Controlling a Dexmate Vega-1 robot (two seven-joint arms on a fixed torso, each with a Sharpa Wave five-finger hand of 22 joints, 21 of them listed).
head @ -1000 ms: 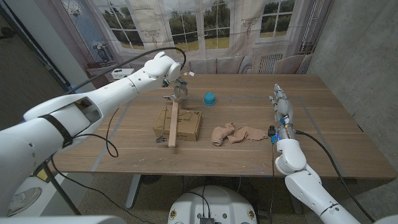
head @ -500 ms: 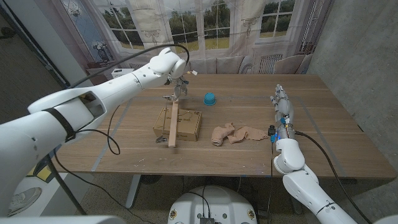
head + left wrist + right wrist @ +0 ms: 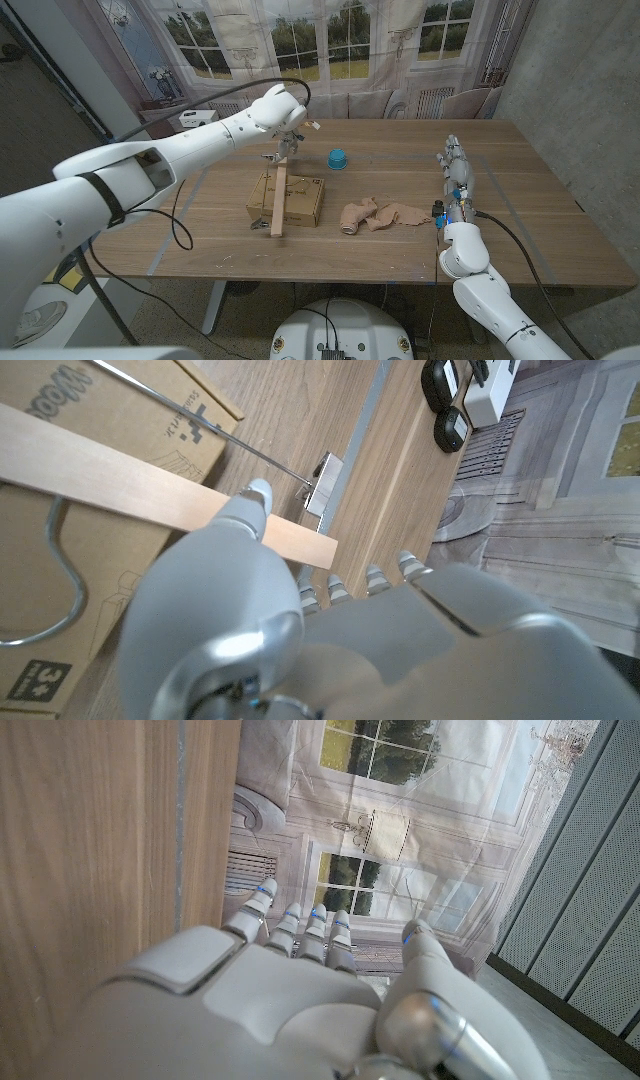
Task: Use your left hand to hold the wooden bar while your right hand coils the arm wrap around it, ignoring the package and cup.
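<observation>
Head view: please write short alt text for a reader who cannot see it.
The left hand reaches the far end of a wooden bar lying across a cardboard package. A beige arm wrap lies beside it, the right hand waits apart.

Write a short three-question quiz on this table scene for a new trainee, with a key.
1. True or false: the wooden bar lies across the cardboard package.
2. Which object is nearest the right hand? A) blue cup B) arm wrap C) package
3. Fill in: the left hand is at the bar's ____ end, far or near from the robot.

Key: 1 true; 2 B; 3 far.
</observation>
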